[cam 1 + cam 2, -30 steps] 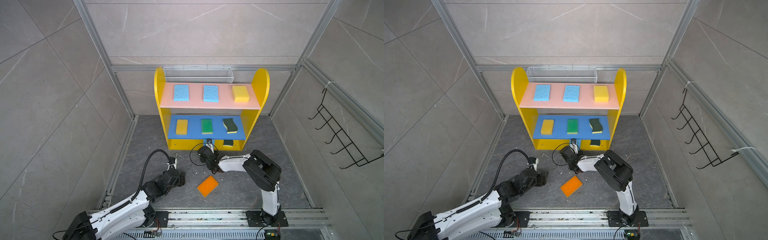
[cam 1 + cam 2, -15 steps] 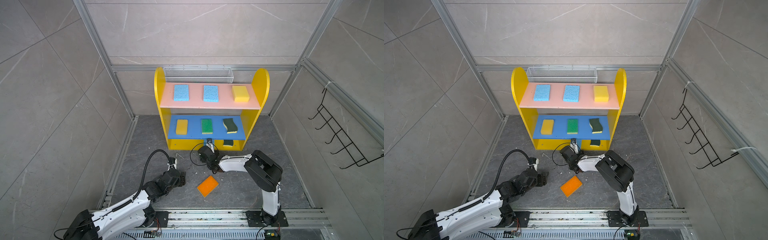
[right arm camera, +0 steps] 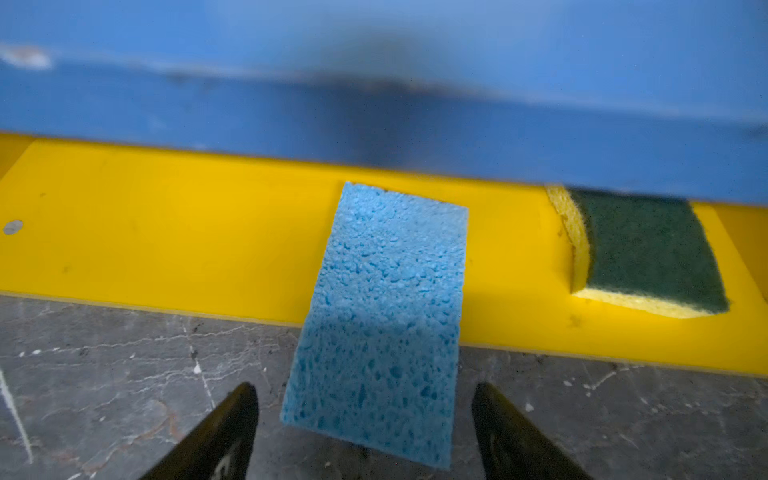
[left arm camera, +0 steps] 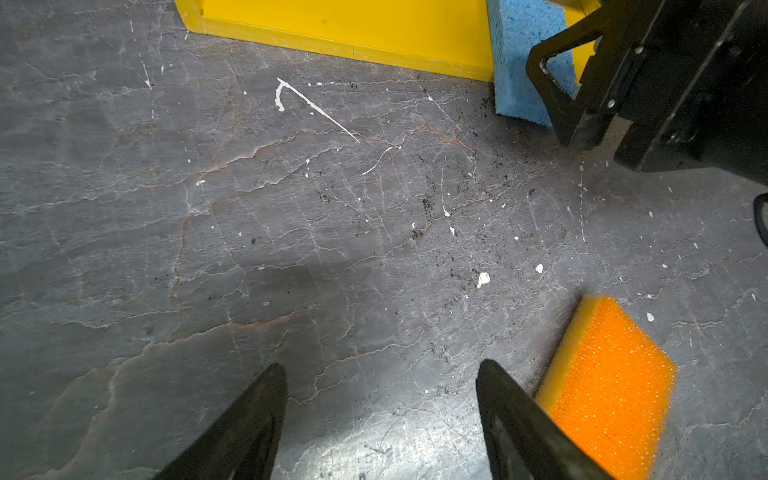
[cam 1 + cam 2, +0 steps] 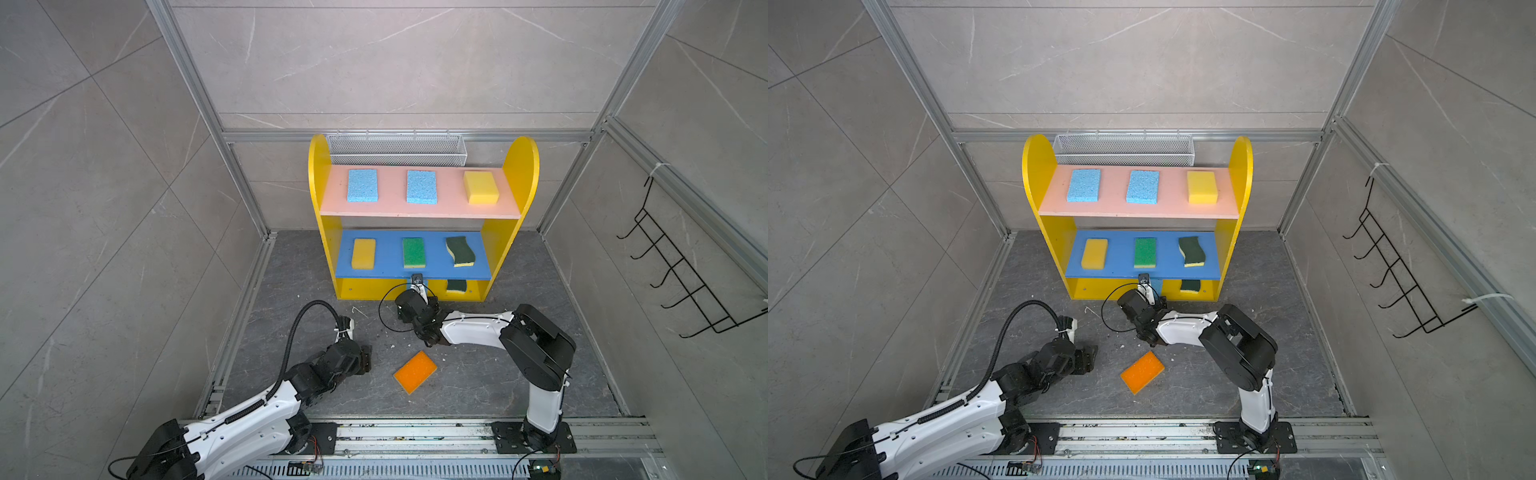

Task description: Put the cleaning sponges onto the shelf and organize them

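Releasing a blue sponge (image 3: 382, 311) at the shelf (image 5: 320, 166). The right gripper (image 3: 363, 386) reaches in under the blue board (image 5: 388, 253). Its jaws have just spread and now stand wide, one either side of the sponge with a gap at each. Nothing is held. The arm's elbow sits further right than it did a second ago in both top views.

The sponge lies askew, its far half on the yellow base (image 3: 166, 232) and its near half out past the base edge. Whether that near end touches the floor (image 4: 291, 208) is hard to judge. A dark-green sponge (image 3: 648, 249) lies flat on the base, apart from it.

The pink board carries three sponges and the blue board three. An orange sponge (image 5: 415, 371) remains on the floor, well short of the shelf. The left gripper (image 4: 381, 365) hangs low over bare floor with jaws wide and empty, the orange sponge just beside one finger.

The release likely counts as a placement only in part. The blue sponge probably needs a push further in. The orange one appears to be the last to fetch.
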Tool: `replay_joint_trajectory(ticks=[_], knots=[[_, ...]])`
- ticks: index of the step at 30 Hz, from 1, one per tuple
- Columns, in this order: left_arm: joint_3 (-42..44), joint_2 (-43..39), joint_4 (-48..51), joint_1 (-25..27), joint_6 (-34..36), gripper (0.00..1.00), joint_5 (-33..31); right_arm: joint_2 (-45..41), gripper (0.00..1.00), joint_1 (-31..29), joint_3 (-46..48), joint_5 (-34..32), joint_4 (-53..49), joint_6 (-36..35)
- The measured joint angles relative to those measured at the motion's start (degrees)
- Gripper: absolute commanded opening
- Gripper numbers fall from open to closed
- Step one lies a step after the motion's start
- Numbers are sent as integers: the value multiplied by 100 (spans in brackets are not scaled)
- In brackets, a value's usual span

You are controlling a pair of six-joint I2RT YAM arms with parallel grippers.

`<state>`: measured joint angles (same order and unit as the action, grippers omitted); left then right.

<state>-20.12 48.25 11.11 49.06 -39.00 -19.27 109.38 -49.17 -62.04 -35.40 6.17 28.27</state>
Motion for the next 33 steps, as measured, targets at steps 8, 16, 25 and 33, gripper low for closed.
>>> replay_joint_trajectory(ticks=[8,16,25,33], knots=[[0,-267,87,0,-68,75,11,-11,85,-7,24,-44,-153,2],[17,-715,343,2,-111,74,9,-662,82,-170,450,-105,-339,50],[79,-1045,520,2,-164,68,46,-2288,42,-258,1624,487,-378,752],[251,-1034,221,2,-166,57,352,-2782,20,-90,3180,1788,855,1655]])
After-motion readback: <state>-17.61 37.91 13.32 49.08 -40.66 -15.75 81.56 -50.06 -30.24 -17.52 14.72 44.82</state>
